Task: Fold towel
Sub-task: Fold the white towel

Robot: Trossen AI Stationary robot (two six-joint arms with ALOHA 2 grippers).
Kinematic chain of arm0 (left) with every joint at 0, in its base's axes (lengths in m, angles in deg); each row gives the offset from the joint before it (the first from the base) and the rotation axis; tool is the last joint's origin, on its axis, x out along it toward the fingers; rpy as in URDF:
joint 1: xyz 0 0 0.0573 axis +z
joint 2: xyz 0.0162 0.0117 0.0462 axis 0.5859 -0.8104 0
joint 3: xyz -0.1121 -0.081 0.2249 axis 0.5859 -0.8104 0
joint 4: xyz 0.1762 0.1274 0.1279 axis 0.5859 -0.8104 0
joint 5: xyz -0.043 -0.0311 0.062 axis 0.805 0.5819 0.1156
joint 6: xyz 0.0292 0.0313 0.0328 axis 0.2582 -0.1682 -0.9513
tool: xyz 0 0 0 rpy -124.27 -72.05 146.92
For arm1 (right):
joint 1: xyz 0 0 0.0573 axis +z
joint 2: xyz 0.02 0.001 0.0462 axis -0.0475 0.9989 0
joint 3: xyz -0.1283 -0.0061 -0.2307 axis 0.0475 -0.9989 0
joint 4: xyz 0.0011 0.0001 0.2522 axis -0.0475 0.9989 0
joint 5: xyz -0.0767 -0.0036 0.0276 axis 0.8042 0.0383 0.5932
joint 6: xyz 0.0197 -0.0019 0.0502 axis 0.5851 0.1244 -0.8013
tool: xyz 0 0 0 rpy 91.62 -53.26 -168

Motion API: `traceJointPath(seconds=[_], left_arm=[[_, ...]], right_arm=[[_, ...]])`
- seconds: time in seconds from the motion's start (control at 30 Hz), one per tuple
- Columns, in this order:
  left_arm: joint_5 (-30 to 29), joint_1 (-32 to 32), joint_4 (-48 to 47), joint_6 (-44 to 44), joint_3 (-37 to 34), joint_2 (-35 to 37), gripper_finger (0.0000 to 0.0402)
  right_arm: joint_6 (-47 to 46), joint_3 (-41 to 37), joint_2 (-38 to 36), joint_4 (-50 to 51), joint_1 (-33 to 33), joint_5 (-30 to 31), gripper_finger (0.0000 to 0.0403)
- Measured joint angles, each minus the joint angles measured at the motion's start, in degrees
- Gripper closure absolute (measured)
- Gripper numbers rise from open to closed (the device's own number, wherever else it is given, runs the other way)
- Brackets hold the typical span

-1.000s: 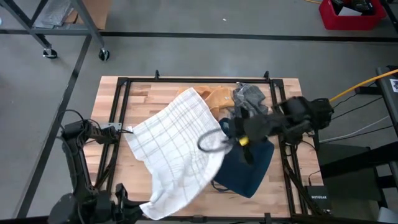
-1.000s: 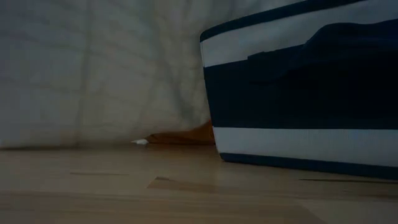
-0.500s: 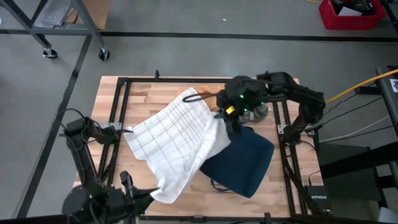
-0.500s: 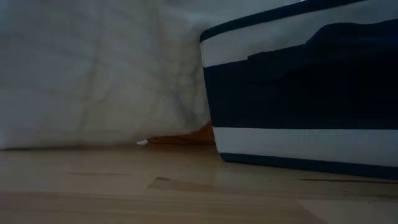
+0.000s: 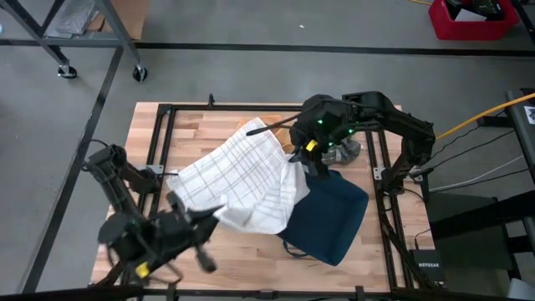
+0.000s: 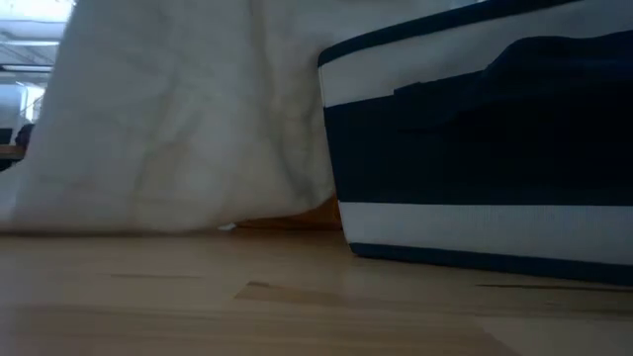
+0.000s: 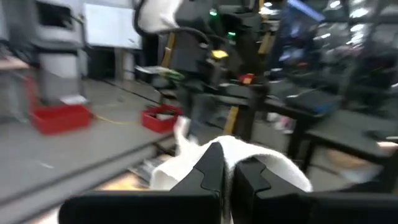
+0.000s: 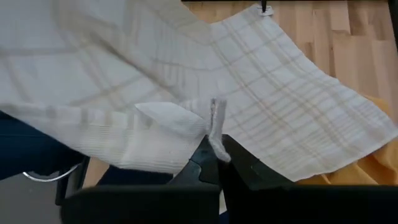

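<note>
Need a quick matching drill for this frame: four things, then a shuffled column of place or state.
Things:
1. white checked towel
2. navy cloth
3. left gripper
4. right gripper

Place or state:
A. shut on the towel's near-left corner
B. spread across the table's middle, held by both grippers
C. shut on the towel's edge, right of the table's middle
D. lies at the table's right, partly under the towel

Pairs: 1-B, 2-D, 3-A, 4-C

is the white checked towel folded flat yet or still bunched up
Not folded flat: the white checked towel hangs rumpled between the left gripper and the right gripper, both shut on it.
</note>
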Motion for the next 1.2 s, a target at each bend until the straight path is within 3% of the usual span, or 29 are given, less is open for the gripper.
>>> traceJointPath(seconds=[0.17, 0.37, 0.47, 0.6, 0.67, 0.77, 0.87, 1.2], left_arm=[[1.7, 4.1, -0.4, -6.4, 0.0, 0.0, 0.0401], [21.0, 6.1, -9.4, -3.8, 0.0, 0.0, 0.0401], [28.8, 7.7, -19.2, 3.4, 0.0, 1.1, 0.0401], [47.1, 10.5, -34.6, 19.6, 0.0, 3.8, 0.0401], [52.8, 11.7, -42.0, 27.2, 0.0, 5.3, 0.0401], [53.9, 12.4, -54.5, 39.1, 0.0, 7.8, 0.0401], [53.3, 12.4, -68.1, 56.6, 0.0, 10.6, 0.0402], [34.7, 5.7, -113.1, 117.7, 0.0, 13.6, 0.0401]], right_arm=[[0.1, 0.0, 0.0, 0.0, 0.0, -3.3, 0.0402], [0.1, 0.0, 0.0, -0.1, 0.0, -4.7, 0.0402], [0.1, 0.0, 0.0, -0.4, 0.0, -4.8, 0.0402], [0.0, 0.0, 0.0, -0.4, 0.0, -5.9, 0.0402], [-0.1, 0.0, 0.0, -0.4, 0.0, -5.9, 0.0402], [-0.1, 0.0, 0.0, -0.3, 0.0, -5.9, 0.0402], [-0.1, 0.0, 0.0, 0.6, 0.0, -6.3, 0.0402], [1.7, -3.7, 0.0, 0.0, -2.6, -5.2, 0.0402]])
